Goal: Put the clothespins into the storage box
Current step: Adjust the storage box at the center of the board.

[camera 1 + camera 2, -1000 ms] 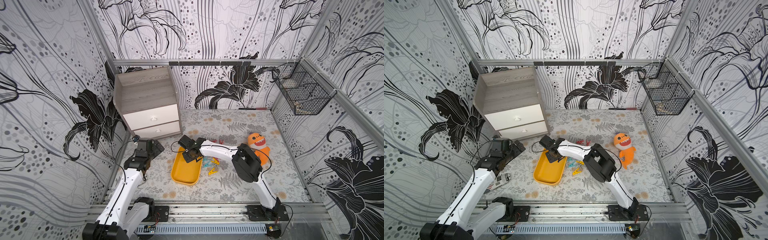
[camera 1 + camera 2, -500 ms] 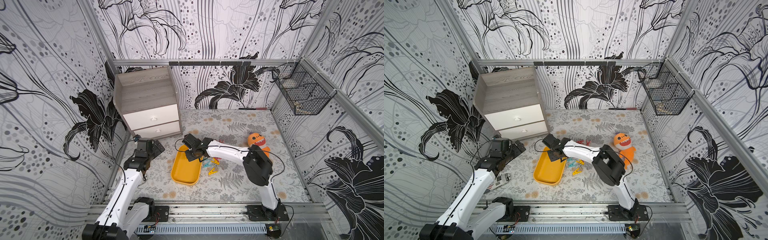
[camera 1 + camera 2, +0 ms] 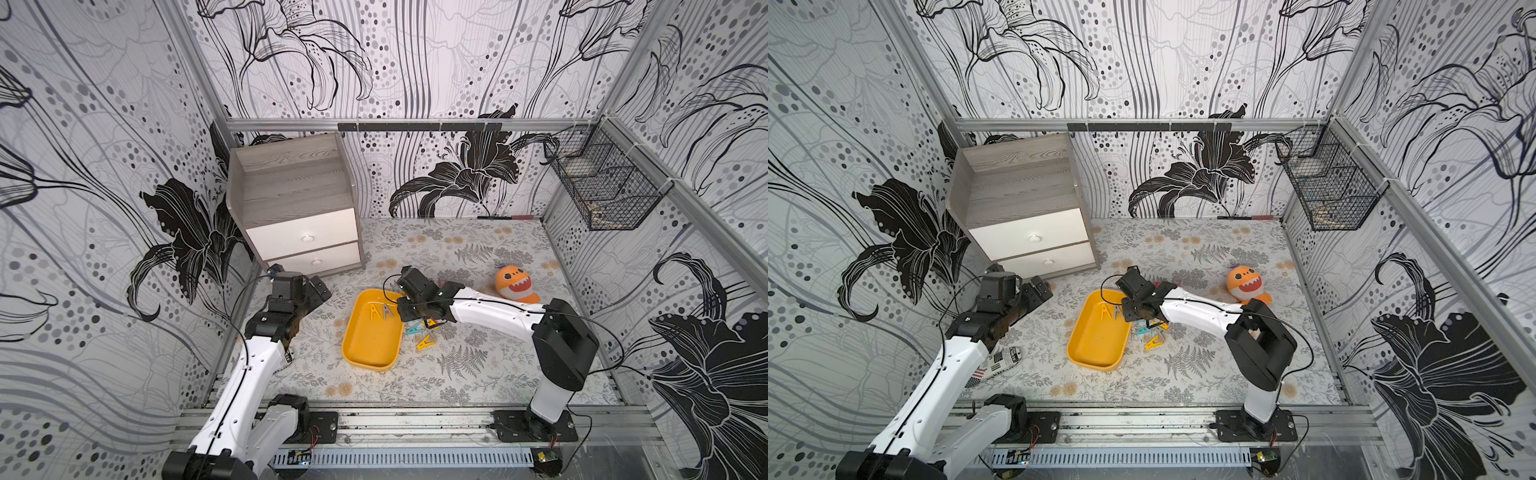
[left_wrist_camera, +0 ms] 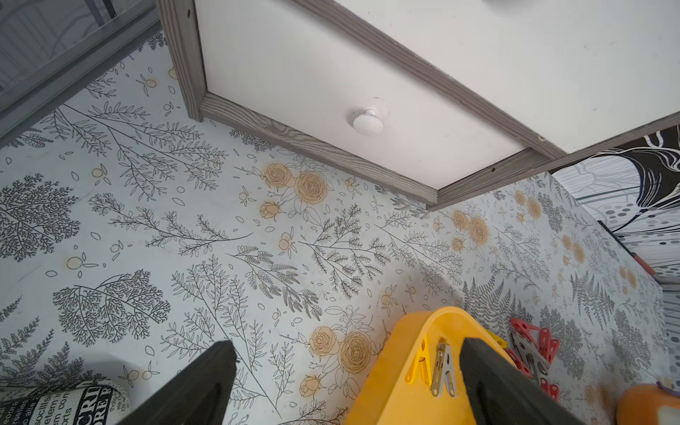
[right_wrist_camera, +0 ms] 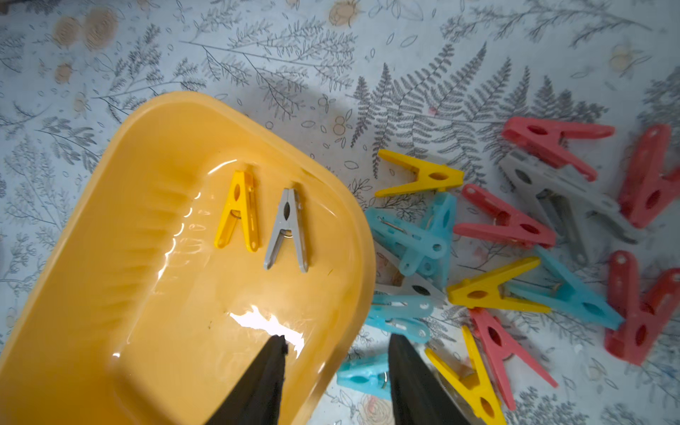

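The storage box (image 3: pixel 370 345) is a shallow yellow-orange tray in the middle of the table, seen in both top views (image 3: pixel 1096 340). A yellow clothespin (image 5: pixel 237 211) and a grey clothespin (image 5: pixel 289 230) lie side by side in its far end. Many more clothespins (image 5: pixel 496 239), red, teal, yellow and grey, lie in a heap on the table against the box's right side (image 3: pixel 424 334). My right gripper (image 5: pixel 336 338) hangs open over the box's right rim with nothing between its fingers. My left gripper (image 4: pixel 345 342) is wide open and empty, left of the box near the cabinet.
A grey wood drawer cabinet (image 3: pixel 299 216) stands at the back left. An orange plush toy (image 3: pixel 515 284) lies behind my right arm. A black wire basket (image 3: pixel 602 187) hangs on the right wall. A rolled printed cloth (image 3: pixel 1000 359) lies under my left arm.
My right gripper has gone from shut to open and shifted right, from over the box's far end to its right rim. The grey clothespin lies free in the box. The left arm has risen slightly.
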